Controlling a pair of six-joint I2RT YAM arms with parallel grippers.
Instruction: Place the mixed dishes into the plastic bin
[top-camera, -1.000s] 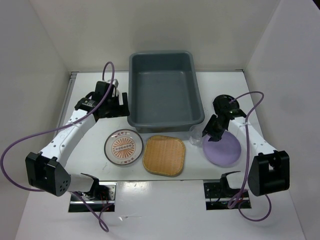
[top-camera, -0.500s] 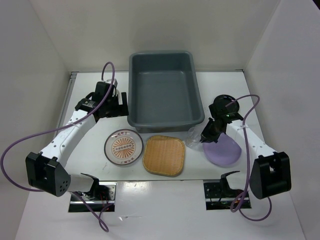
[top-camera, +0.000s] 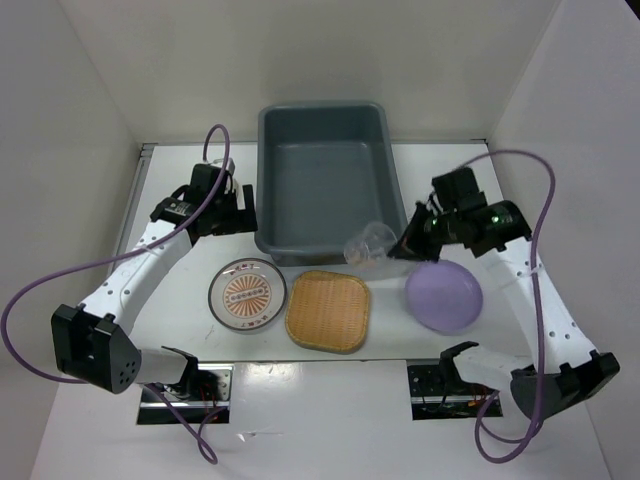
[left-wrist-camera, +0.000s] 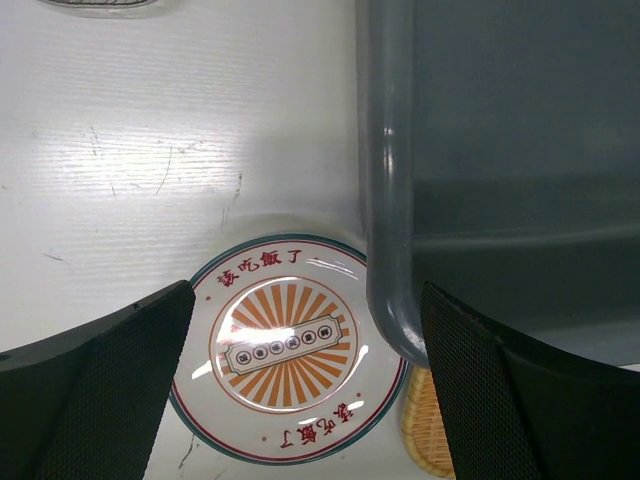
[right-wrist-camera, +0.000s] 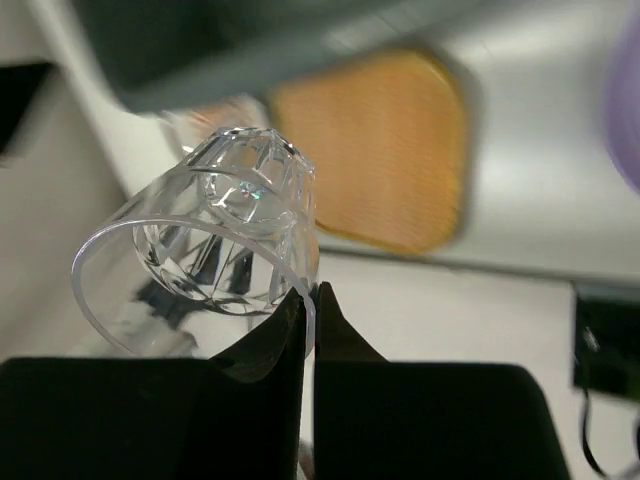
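The grey-blue plastic bin (top-camera: 330, 125) stands at the back middle. My right gripper (top-camera: 398, 250) is shut on the rim of the clear glass cup (top-camera: 367, 243), held tilted in the air by the bin's near right corner; the wrist view shows the cup (right-wrist-camera: 215, 238) pinched between the fingertips (right-wrist-camera: 312, 300). The lilac plate (top-camera: 444, 296), the woven bamboo tray (top-camera: 329, 310) and the sunburst plate (top-camera: 247, 294) lie on the table. My left gripper (top-camera: 232, 215) is open and empty left of the bin, above the sunburst plate (left-wrist-camera: 288, 345). The black and beige dishes are out of view.
The bin's near left corner (left-wrist-camera: 392, 300) sits between my left fingers in the wrist view. White walls close in the table on three sides. A purple cable (top-camera: 520, 160) loops above the right arm.
My right gripper has lifted the glass cup off the table and carried it up and left toward the bin's near right corner. The left arm has not moved.
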